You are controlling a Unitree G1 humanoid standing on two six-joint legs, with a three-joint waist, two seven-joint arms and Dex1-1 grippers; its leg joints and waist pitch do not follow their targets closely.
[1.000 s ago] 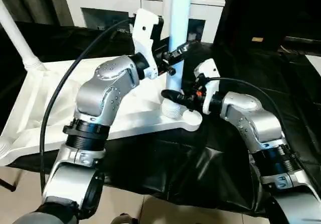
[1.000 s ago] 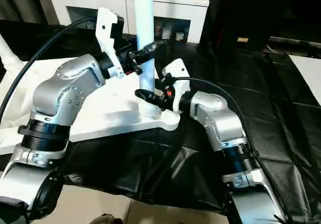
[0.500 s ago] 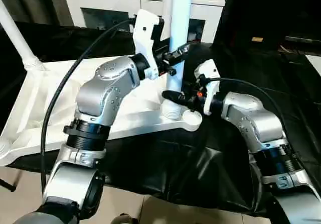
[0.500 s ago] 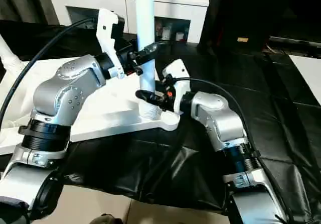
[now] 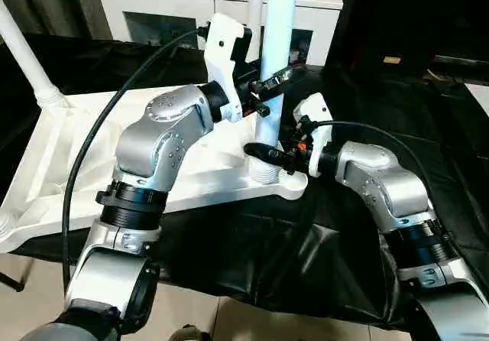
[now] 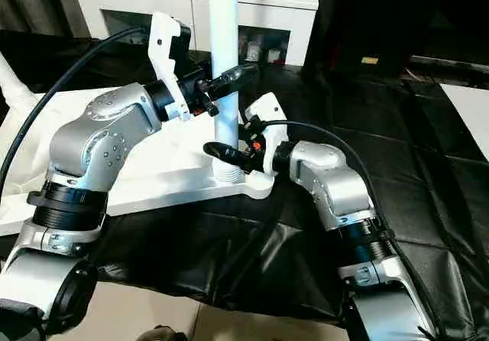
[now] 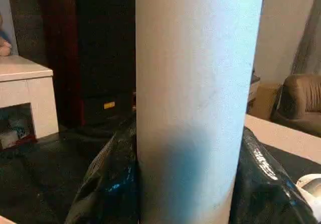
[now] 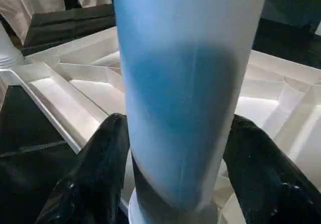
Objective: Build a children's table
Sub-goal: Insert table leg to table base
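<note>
White leg upright in upturned tabletop's corner socket

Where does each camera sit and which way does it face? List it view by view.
Left eye: on the head, facing forward and down at the upright leg on the tabletop; both silver forearms show.
Right eye: same, from slightly rightwards.
Left wrist: on the left wrist, looking along the left pincer clamping the leg.
Right wrist: on the right wrist, looking along the right pincer at the leg's foot and tabletop ribs.
Shared: the same leg appears everywhere.
</note>
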